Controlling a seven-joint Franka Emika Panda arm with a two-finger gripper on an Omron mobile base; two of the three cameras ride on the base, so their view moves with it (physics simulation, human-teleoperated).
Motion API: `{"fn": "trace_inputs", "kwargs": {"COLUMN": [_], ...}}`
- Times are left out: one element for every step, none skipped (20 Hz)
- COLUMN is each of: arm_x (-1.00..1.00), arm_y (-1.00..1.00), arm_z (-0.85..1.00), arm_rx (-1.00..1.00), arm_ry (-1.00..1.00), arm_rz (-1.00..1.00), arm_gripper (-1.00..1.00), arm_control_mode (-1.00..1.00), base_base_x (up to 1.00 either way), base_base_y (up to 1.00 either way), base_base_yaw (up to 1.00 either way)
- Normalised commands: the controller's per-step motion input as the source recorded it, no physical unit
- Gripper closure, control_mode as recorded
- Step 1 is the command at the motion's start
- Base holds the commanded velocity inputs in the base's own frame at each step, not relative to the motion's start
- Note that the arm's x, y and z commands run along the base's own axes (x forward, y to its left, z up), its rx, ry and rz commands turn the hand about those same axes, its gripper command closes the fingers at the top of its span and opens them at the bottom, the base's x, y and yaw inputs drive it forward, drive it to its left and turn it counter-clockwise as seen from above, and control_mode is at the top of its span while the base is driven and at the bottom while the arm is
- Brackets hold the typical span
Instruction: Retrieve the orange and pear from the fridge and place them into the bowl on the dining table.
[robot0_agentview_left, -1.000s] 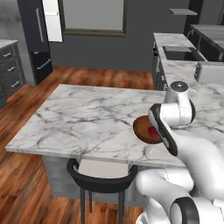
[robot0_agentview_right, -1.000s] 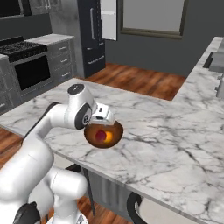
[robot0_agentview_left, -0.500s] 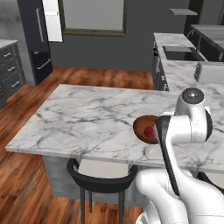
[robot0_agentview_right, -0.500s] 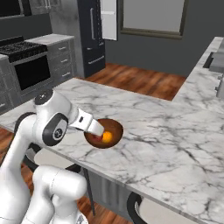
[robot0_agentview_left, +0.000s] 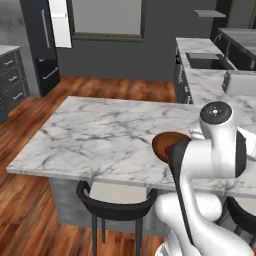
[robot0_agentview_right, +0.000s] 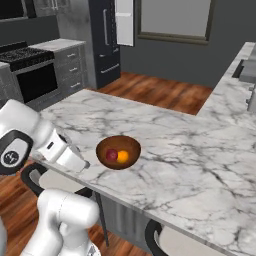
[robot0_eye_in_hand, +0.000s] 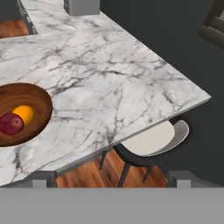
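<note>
Gripper: seen in the hand view, where its 2 dark tips (robot0_eye_in_hand: 111, 178) sit at the bottom corners, spread wide with nothing between them; they hang over the near edge of the table, above a stool.
Arm: white (robot0_agentview_right: 30, 142), folded back at the table's near edge in the right base view, well clear of the bowl; in the left base view it (robot0_agentview_left: 215, 145) covers the right part of the bowl.
Bowl: reddish-brown (robot0_agentview_right: 118, 152), standing upright on the dining table near its front edge.
Orange: small bright ball (robot0_agentview_right: 122, 156) resting inside the bowl, on its floor.
Red fruit: small dark-red round thing (robot0_agentview_right: 111, 155) in the same bowl, touching the orange.
Dining table: white marble with grey veins (robot0_agentview_right: 190, 150), bare apart from the bowl.
Stools: 1 black-backed with pale seat (robot0_eye_in_hand: 151, 142) tucked under the table edge; another (robot0_agentview_left: 116, 202) at the front side in the left base view.
Fridge: tall black cabinet (robot0_agentview_right: 104, 42) with grey bar handles at the far wall, 1 upper door swung open showing a pale inner face (robot0_agentview_right: 124, 21).
Pear: cannot tell where it is.
</note>
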Motion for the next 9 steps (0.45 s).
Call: {"fn": "trace_inputs", "kwargs": {"arm_x": [-0.94,-0.89,-0.80,-0.68,-0.62,-0.53,-0.47,-0.44,-0.42], "arm_y": [0.41,0.46,0.52,0.56,0.58,0.58,0.60,0.60,0.57], "arm_z": [0.46,0.38,0.27,0.18,0.15,0.11,0.06,0.04,0.04], "arm_rx": [-0.04,-0.06,-0.08,-0.09,-0.10,-0.10,-0.09,-0.09,-0.09], "arm_ry": [-0.07,-0.09,-0.10,-0.10,-0.10,-0.09,-0.07,-0.05,-0.05], "arm_rz": [-0.25,-0.23,-0.23,-0.22,-0.22,-0.22,-0.24,-0.25,-0.26], "arm_gripper": [-1.00,-1.00,-1.00,-1.00,-1.00,-1.00,-1.00,-1.00,-1.00], "arm_control_mode": [-1.00,-1.00,-1.00,-1.00,-1.00,-1.00,-1.00,-1.00,-1.00], "base_base_x": [0.00,0.00,0.00,0.00,0.00,0.00,0.00,0.00,0.00], "base_base_y": [0.00,0.00,0.00,0.00,0.00,0.00,0.00,0.00,0.00], "base_base_yaw": [0.00,0.00,0.00,0.00,0.00,0.00,0.00,0.00,0.00]}}
